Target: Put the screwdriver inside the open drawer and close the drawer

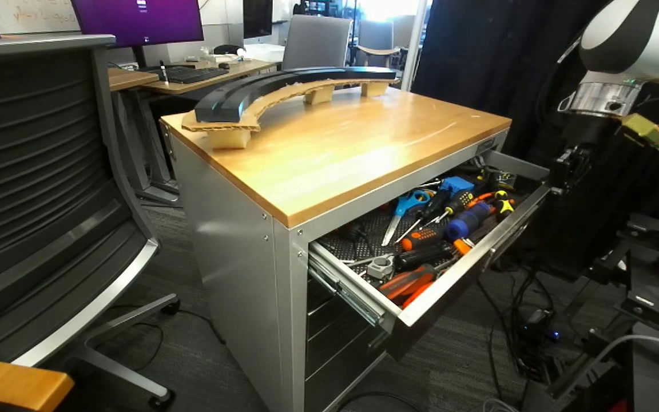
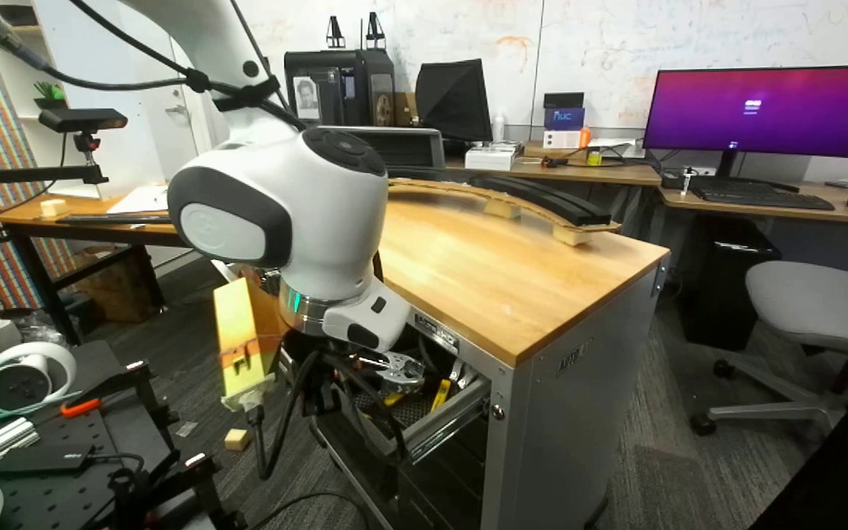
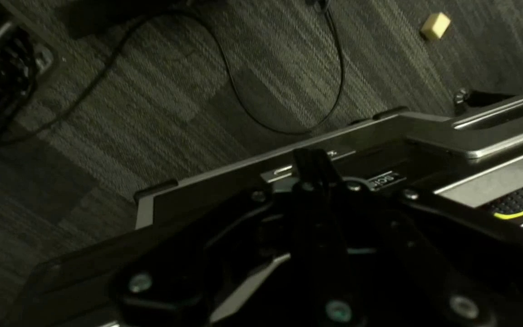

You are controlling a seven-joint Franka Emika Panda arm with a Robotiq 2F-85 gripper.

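Note:
The grey metal drawer (image 1: 461, 266) is pulled open from the top of the cabinet, full of tools. Its side rail shows in an exterior view (image 2: 450, 419) and its front rim in the wrist view (image 3: 479, 190). A black-and-yellow handled screwdriver (image 1: 459, 201) lies in it among scissors and orange- and blue-handled tools. My gripper (image 1: 560, 184) is at the outer side of the drawer front, near its far corner. In the wrist view its fingertips (image 3: 314, 167) are together, with nothing visible between them, over the drawer's dark front face. Whether they touch it I cannot tell.
The wooden cabinet top (image 1: 352, 149) carries a curved black track (image 1: 306, 77) on cardboard and foam blocks. Office chairs (image 1: 49, 189) stand beside the cabinet. A black equipment table (image 2: 63, 471) stands near the arm. Cables and a foam block (image 2: 237, 439) lie on the floor.

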